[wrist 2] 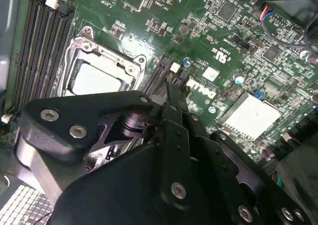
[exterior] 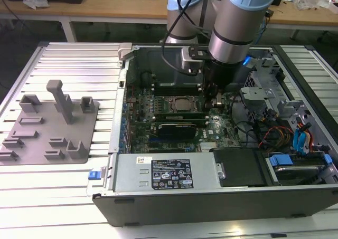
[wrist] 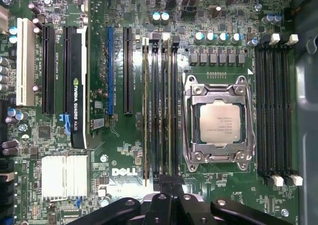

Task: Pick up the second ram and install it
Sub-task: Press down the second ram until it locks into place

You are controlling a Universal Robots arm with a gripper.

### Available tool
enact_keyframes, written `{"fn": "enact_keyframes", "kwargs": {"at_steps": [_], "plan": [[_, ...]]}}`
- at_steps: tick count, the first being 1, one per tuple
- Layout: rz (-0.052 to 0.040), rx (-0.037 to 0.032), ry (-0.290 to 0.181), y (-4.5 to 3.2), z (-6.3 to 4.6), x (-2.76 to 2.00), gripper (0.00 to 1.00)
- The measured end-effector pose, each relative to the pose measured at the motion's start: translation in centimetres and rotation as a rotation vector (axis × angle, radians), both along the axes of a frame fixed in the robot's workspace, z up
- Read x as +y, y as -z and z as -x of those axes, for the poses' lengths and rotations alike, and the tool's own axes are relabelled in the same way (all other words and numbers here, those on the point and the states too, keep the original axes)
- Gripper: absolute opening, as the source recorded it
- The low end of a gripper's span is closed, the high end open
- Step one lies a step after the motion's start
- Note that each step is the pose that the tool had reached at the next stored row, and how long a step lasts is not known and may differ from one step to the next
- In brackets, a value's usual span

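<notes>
My gripper (wrist: 172, 184) is low over the motherboard (wrist: 124, 150), its black fingers (wrist 2: 172, 98) pressed together and shut. The fingertips sit at one end of the bank of memory slots (wrist: 161, 106) beside the CPU socket (wrist: 218, 121). A thin stick seen edge-on, which I take for the second ram (wrist: 172, 111), stands in the slot in line with the fingertips. Whether the fingers touch it I cannot tell. In the exterior view the gripper (exterior: 213, 101) is down inside the open computer case (exterior: 121, 144), on the exterior view's right of the socket (exterior: 182, 103).
A second bank of black slots (wrist: 274, 106) lies on the socket's other side. A graphics card (wrist: 77, 86) and a finned heatsink (wrist: 64, 175) stand nearby. The gray holder plate (exterior: 47, 128) with upright posts lies outside the case at the exterior view's left. Cables and drive bays (exterior: 285, 117) crowd the right.
</notes>
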State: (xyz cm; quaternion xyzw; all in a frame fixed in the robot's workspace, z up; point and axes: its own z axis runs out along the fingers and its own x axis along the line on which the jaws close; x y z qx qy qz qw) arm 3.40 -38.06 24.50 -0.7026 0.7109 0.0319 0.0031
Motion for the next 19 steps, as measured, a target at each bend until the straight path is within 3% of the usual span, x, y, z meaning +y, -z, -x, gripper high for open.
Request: {"fn": "enact_keyframes", "kwargs": {"at_steps": [1, 7, 19], "plan": [[0.0000, 0.0000, 0.000, 0.39, 0.0, 0.01, 0.08], [0.0000, 0.0000, 0.000, 1.10, 0.1, 0.24, 0.08], [0.0001, 0.0001, 0.000, 1.69, 0.1, 0.24, 0.08]]}}
